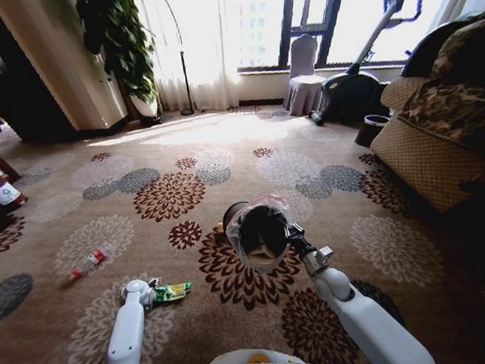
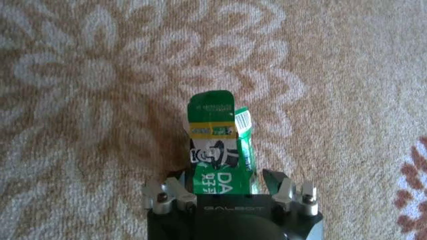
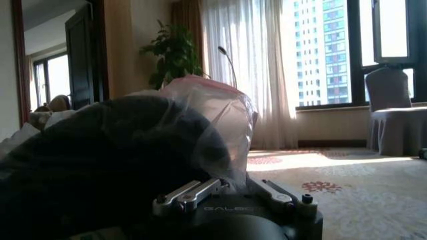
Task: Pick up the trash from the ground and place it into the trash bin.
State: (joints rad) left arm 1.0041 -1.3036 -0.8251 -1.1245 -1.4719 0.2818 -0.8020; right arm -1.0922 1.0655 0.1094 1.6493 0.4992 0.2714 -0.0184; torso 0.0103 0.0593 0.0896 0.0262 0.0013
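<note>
Left hand (image 2: 230, 192) is open around the green wrapper (image 2: 219, 150); right hand (image 3: 227, 192) seemingly clamps the trash bin (image 1: 258, 231).

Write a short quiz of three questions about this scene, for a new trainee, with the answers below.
1. True or false: the left gripper has the green wrapper between its fingers.
2. What does the right gripper hold up off the carpet?
A. a potted plant
B. the trash bin
C. a chair
3. Fill in: the red-capped clear bottle lies on the carpet on the robot's ____ side.

Key:
1. True; the wrapper sticks out past the fingers in the left wrist view.
2. B; it is tilted so its bag-lined mouth faces the head camera.
3. left; it lies apart from both grippers.
</note>
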